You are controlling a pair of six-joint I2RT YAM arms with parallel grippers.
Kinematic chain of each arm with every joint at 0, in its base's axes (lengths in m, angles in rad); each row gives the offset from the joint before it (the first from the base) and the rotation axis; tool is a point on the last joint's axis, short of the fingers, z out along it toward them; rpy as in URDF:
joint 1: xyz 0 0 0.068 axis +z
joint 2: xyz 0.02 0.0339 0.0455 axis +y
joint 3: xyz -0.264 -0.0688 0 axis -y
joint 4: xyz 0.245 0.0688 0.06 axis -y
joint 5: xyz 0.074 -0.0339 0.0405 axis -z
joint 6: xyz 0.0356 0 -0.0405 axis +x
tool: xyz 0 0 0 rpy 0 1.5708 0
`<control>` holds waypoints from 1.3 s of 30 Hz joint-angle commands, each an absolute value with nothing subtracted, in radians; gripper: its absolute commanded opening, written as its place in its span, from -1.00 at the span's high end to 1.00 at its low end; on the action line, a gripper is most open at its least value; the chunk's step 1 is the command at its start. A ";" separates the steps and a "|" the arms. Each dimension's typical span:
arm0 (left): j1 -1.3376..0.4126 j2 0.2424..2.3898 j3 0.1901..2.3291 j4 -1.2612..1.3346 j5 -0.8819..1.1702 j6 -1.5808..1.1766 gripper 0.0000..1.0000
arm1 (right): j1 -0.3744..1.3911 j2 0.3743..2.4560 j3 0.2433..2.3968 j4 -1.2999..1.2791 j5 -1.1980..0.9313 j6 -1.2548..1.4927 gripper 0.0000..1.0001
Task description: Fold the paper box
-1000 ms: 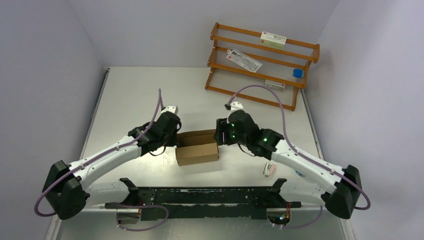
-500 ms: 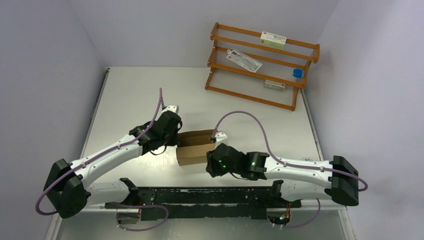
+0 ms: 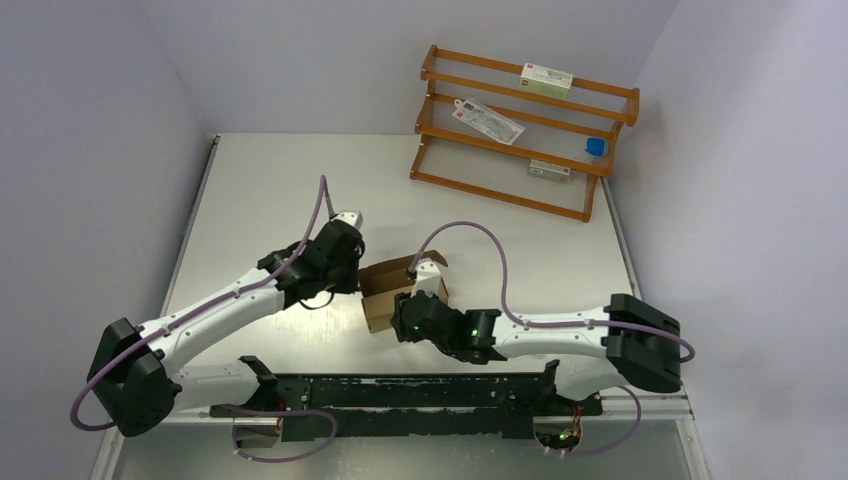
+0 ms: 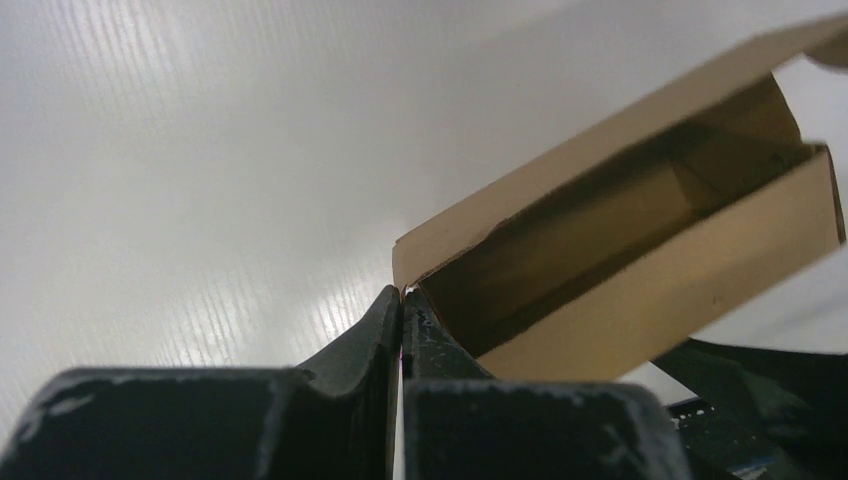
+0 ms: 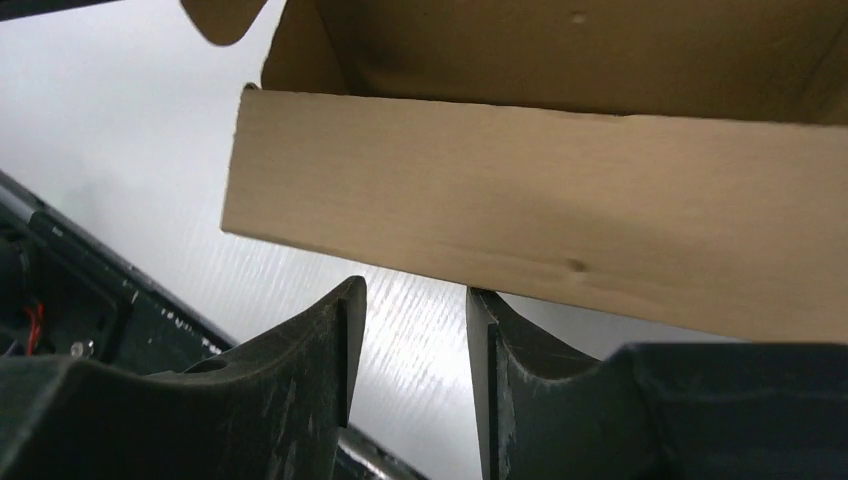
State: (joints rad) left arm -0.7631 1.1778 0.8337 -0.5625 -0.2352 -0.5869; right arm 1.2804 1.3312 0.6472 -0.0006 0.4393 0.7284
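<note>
Paper box (image 4: 680, 280): plain brown cardboard, open-topped, tilted.

- Left arm (image 3: 215, 305): white link shells, black joint housings, a bulky black shoulder block at 8 o'clock.
- Right arm (image 3: 555, 335): same white-and-black build, with small green indicator lights (image 3: 472, 332) on the wrist housings.
- Mauve cable (image 3: 320, 205): one hose per arm, running base to wrist.
- Left tool (image 4: 401, 300), right tool (image 5: 405, 330): matte black tapered fingers, scuffed grey.
- Base rail (image 3: 400, 395): black frame at 6 o'clock.
</note>
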 commanded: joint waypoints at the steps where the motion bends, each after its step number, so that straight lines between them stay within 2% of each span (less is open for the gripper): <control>1: -0.771 1.172 0.884 -0.575 -0.136 -0.544 0.90 | 1.285 1.409 0.687 0.136 0.529 0.708 0.10; 12: -0.794 1.203 0.921 -0.621 -0.026 -0.449 0.90 | 1.283 1.551 0.805 0.148 0.531 0.606 0.09; 22: -0.804 1.213 0.912 -0.642 -0.009 -0.438 0.90 | 1.237 1.584 0.824 0.220 0.516 0.541 0.08; 29: -0.803 1.253 0.927 -0.655 -0.107 -0.442 0.90 | 1.235 1.593 0.844 0.212 0.434 0.482 0.01; 39: -0.801 1.307 0.964 -0.651 -0.217 -0.459 0.90 | 1.171 1.495 0.854 0.018 0.342 0.436 -0.09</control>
State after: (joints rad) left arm -0.7921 1.2766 0.9314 -0.6239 -0.1768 -0.4461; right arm 1.1950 1.5555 0.8192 0.0780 0.3820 0.4751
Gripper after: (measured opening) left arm 0.059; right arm 0.536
